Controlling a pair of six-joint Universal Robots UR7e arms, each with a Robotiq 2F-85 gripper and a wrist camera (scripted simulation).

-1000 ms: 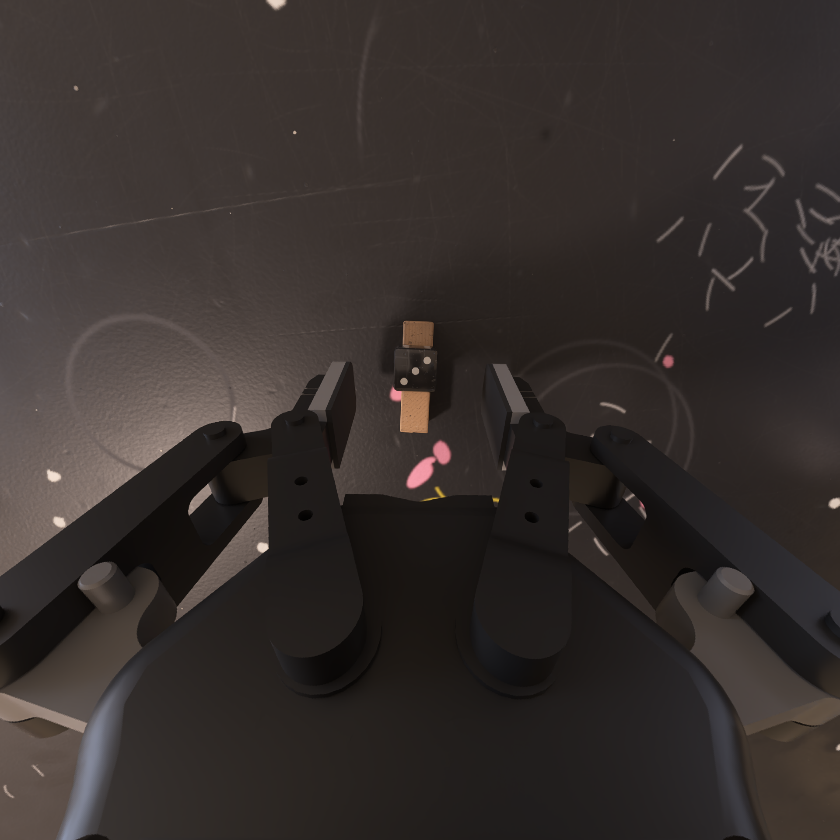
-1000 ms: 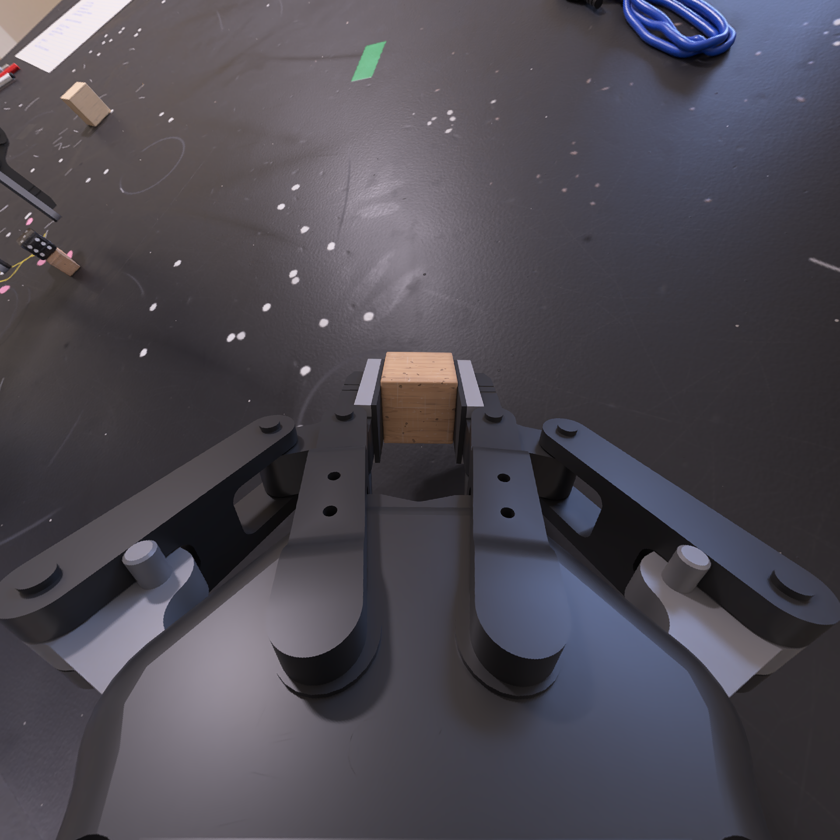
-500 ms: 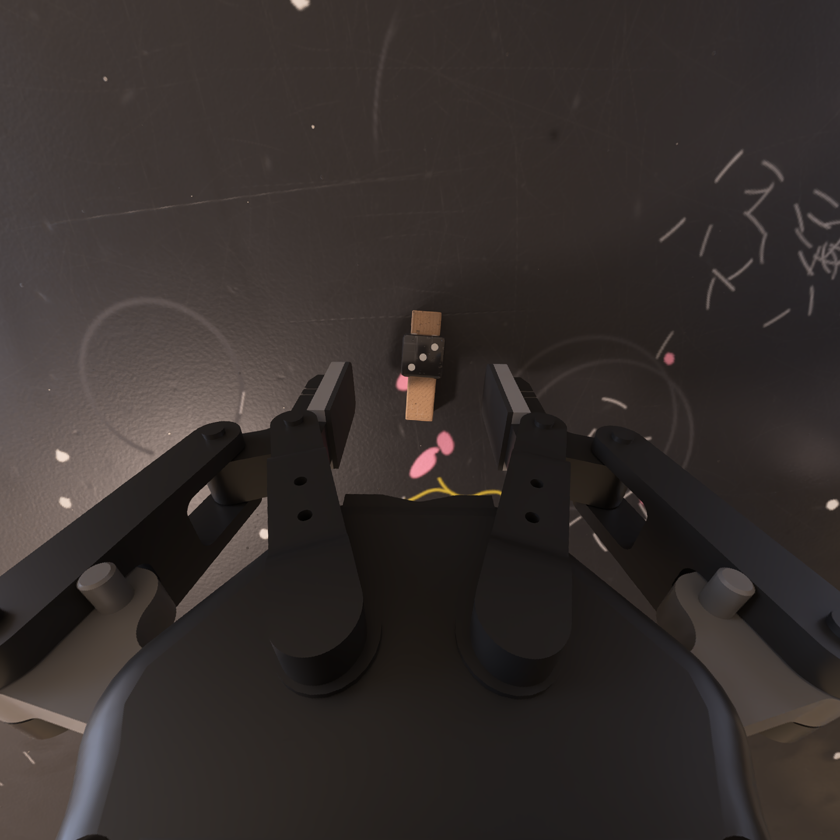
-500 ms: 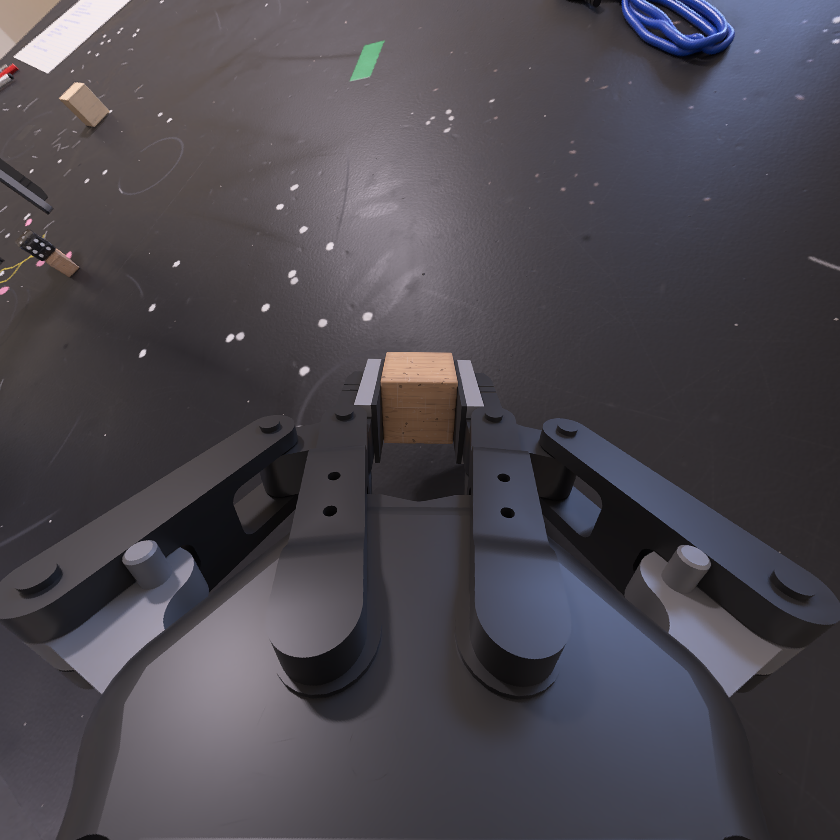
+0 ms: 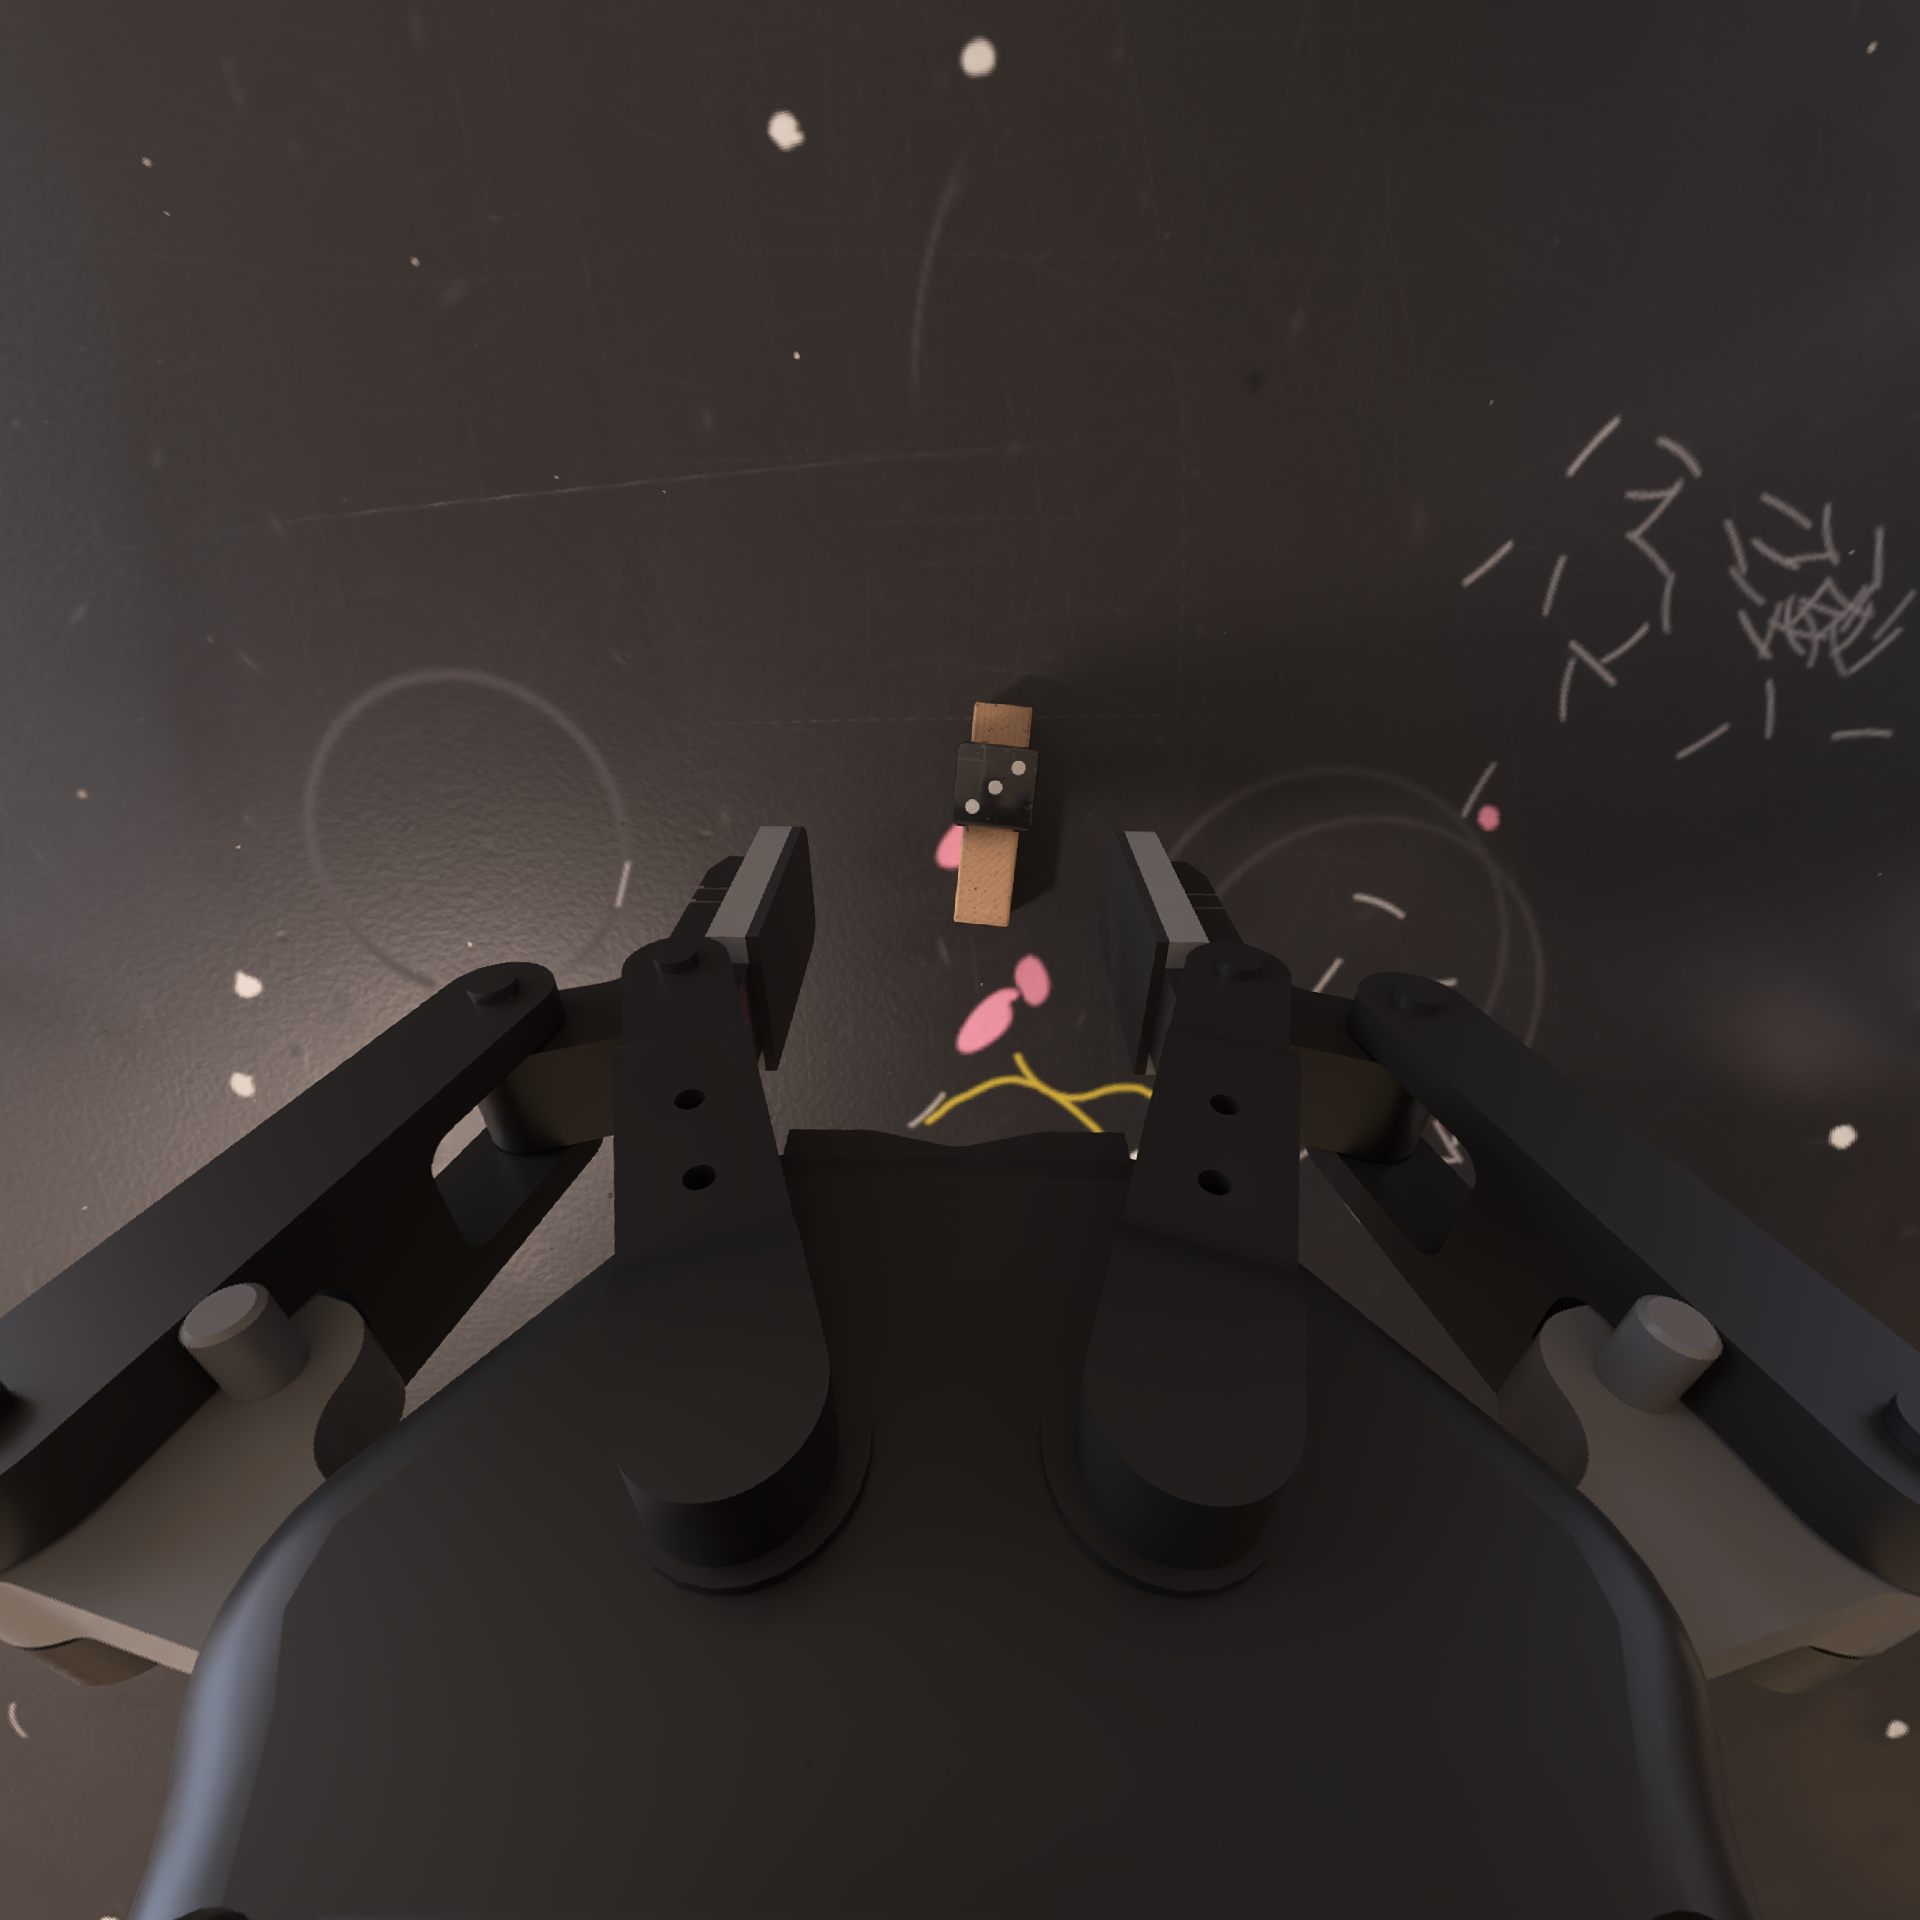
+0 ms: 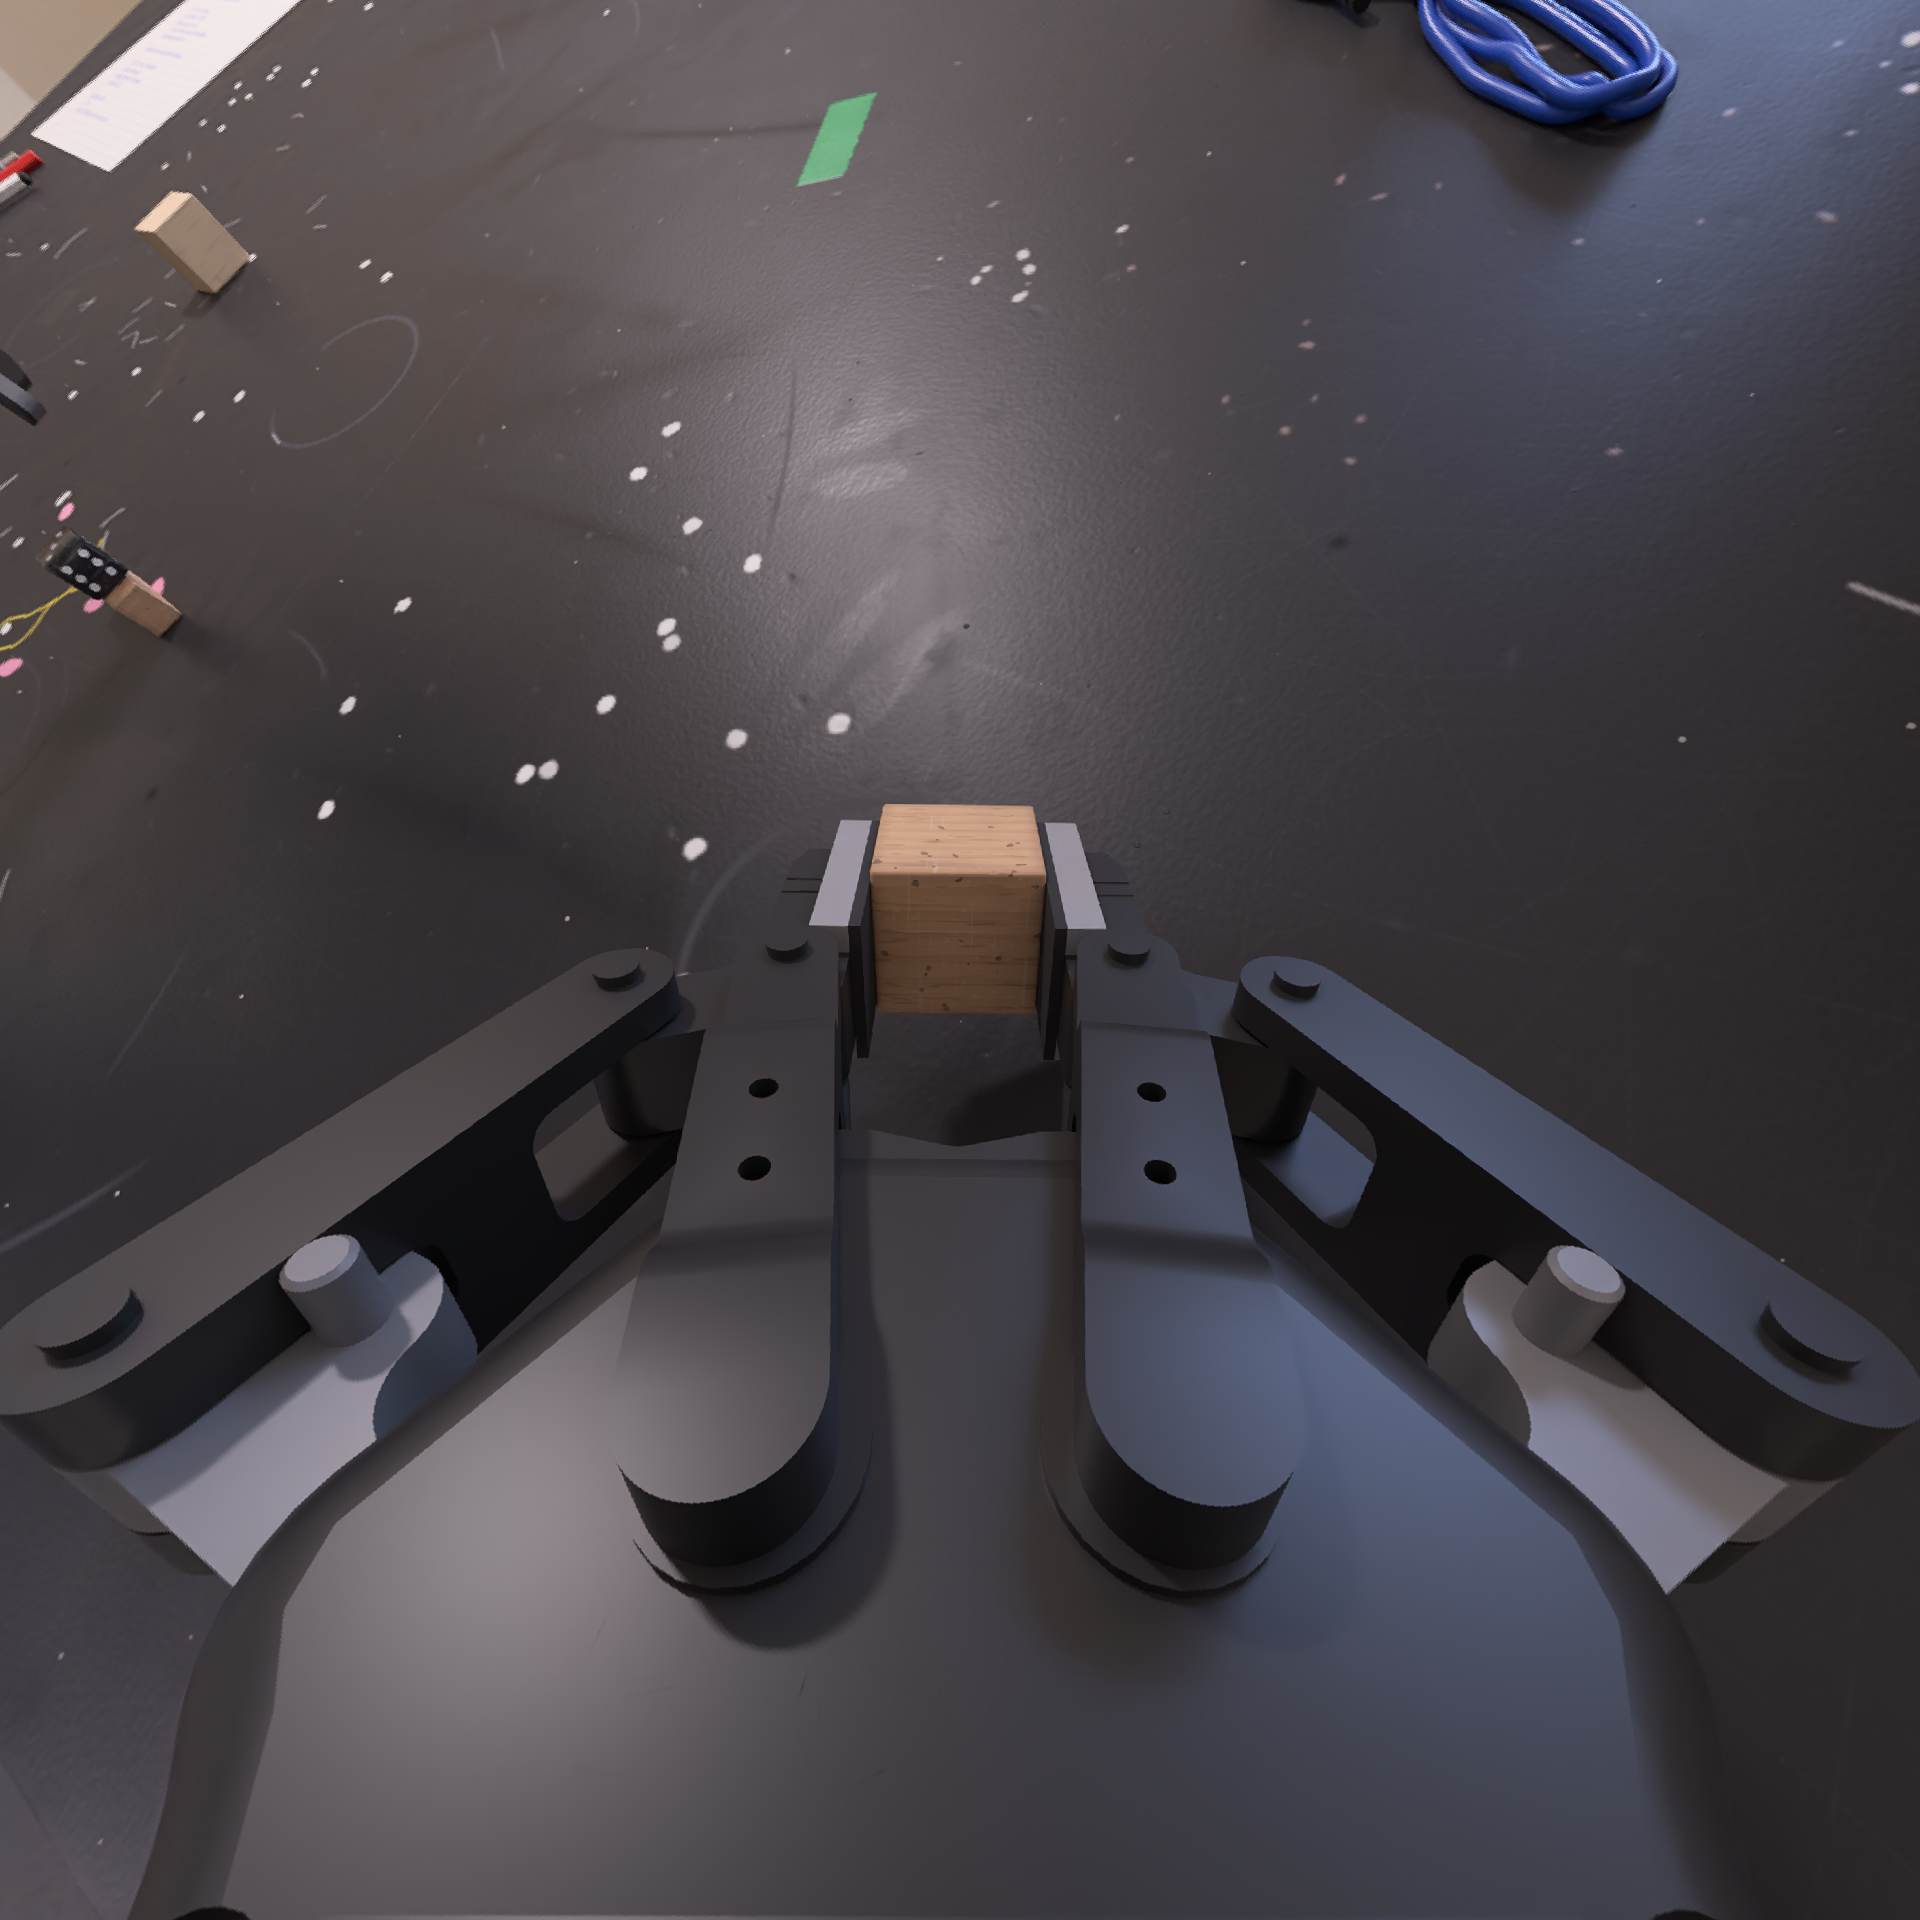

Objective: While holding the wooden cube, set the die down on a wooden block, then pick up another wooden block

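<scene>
Gripping the wooden cube between both pads, the right gripper is clenched on it and holds it above the surface. The left gripper is released, jaws spread with nothing between them, high above the surface.

Task status: the die rests across the middle of a long wooden block, directly ahead of and below the left gripper. The set-down step therefore appears complete. Remaining: pick up another wooden block.

The likely candidate is the second wooden block, visible only in the right wrist view, far ahead and to the left of the right gripper, well apart from the die. It lies free, with no object touching it.

Other items:
- A green tape strip, far ahead of the right gripper.
- A blue cable coil, far ahead and to its right.
- A white sheet, at far left.

None obstructs the path to the second block.
</scene>
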